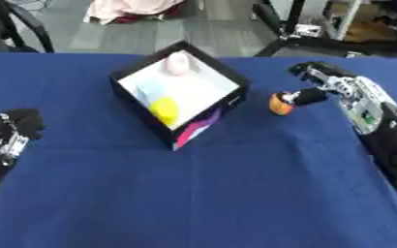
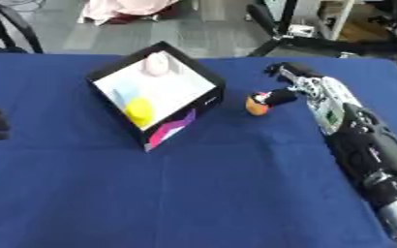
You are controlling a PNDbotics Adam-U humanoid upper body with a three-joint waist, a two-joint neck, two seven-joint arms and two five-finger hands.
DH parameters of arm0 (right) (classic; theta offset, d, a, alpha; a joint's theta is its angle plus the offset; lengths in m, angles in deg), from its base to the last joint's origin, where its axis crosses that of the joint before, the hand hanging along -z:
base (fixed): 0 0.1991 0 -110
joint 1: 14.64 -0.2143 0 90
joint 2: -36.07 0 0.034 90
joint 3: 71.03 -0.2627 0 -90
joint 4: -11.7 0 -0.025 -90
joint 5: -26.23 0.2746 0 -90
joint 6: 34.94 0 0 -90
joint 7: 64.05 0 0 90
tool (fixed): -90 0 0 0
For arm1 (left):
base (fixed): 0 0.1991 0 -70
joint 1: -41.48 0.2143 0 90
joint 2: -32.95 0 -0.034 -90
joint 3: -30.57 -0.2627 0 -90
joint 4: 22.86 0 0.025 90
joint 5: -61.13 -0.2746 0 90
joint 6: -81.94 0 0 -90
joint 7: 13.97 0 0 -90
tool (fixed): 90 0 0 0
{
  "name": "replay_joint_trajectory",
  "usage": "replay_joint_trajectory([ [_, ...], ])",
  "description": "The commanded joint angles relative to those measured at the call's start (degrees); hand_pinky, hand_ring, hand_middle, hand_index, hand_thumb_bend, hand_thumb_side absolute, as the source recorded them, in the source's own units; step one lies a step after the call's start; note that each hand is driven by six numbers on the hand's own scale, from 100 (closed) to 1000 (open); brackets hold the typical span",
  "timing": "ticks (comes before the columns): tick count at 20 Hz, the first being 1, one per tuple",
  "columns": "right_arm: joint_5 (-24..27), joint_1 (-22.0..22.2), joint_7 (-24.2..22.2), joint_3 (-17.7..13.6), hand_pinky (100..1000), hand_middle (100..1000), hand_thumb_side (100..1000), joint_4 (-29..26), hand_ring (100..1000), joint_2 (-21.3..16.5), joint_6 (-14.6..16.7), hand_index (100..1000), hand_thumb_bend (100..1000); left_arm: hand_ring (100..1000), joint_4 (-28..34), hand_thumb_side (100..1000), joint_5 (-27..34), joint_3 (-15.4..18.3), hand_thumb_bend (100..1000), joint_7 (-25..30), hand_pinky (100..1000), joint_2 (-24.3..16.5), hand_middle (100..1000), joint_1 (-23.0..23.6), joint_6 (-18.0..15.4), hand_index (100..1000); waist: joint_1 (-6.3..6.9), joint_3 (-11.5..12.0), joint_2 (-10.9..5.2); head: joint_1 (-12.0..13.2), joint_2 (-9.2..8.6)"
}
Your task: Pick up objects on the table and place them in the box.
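Right hand (image 1: pixel 320 85), fingers spread, thumb touching orange object (image 1: pixel 281 103) lying beside box (image 1: pixel 227 104); left hand (image 1: pixel 11 128) held partly open above table (image 1: pixel 236 193).

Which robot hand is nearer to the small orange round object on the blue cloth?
The right robot hand: it is at the small orange round object, a finger touching its right side. The left robot hand is held far off at the table's left edge, beyond the black box.

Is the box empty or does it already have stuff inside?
Not empty. The open box already holds a yellow thing and a pale pink thing. An orange object is outside on the table by the right hand.
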Motion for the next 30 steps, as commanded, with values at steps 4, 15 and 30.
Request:
replay_joint_trajectory([
  [4, -1.0, -0.92, 0.21, -0.79, 836, 832, 503, 1.91, 831, -0.58, 0.32, 900, 356, 677, 0.85, 704, -0.24, 0.27, 524, 0.08, 687, -1.14, 618, -0.39, -0.07, 742, 0.07, -0.01, -1.13, 0.29, -0.07],
  [15, -3.27, -1.2, 3.87, -1.35, 826, 796, 420, 6.63, 806, 1.33, -0.64, 860, 324, 677, 0.89, 706, -0.24, 0.18, 519, 0.18, 686, -0.99, 619, -0.43, -0.06, 742, 0.22, 0.36, -0.92, 0.15, -0.07],
  [30, -4.8, -1.23, 20.48, -2.45, 734, 365, 100, 8.07, 605, 1.81, -4.73, 391, 100, 681, 0.86, 710, -0.07, 0.14, 509, 0.11, 685, -0.89, 618, -0.6, 0.01, 742, 0.3, 0.71, -0.9, 0.25, -0.07],
])
